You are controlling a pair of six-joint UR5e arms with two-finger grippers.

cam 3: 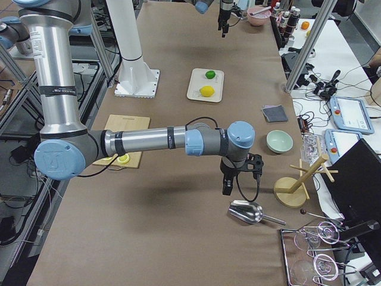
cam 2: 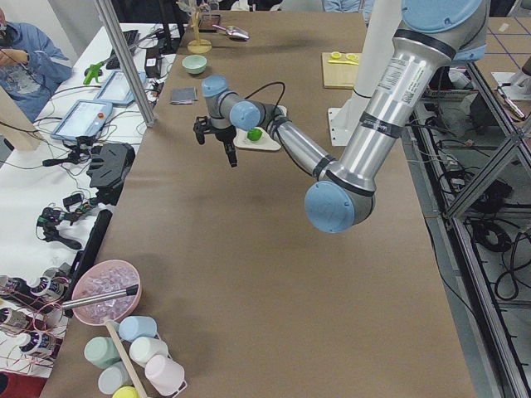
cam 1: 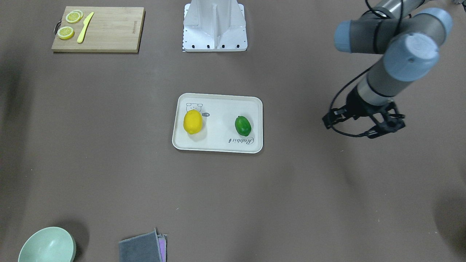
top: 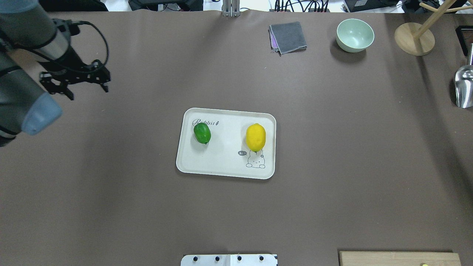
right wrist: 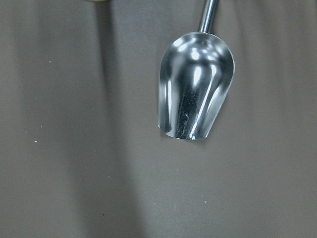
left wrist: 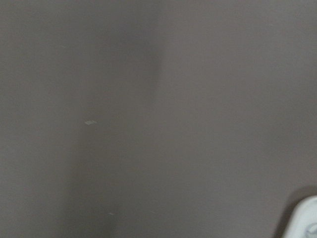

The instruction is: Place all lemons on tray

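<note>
The cream-white tray (cam 1: 218,145) lies mid-table, also in the overhead view (top: 225,159). On it rest the yellow lemon (cam 1: 193,122) (top: 255,137) and the green lemon (cam 1: 243,126) (top: 202,133), apart from each other. My left gripper (top: 88,91) (cam 1: 349,130) is open and empty, above bare table well to the tray's left and farther from my base. My right gripper (cam 3: 229,186) shows only in the exterior right view, hanging beside a metal scoop (right wrist: 195,89). It is open.
A wooden cutting board (cam 1: 109,32) with lemon slices and a yellow knife lies near my base. A green bowl (top: 354,35), a grey cloth (top: 288,37) and a wooden stand (top: 414,37) sit at the far edge. The scoop (top: 463,87) lies at the right edge.
</note>
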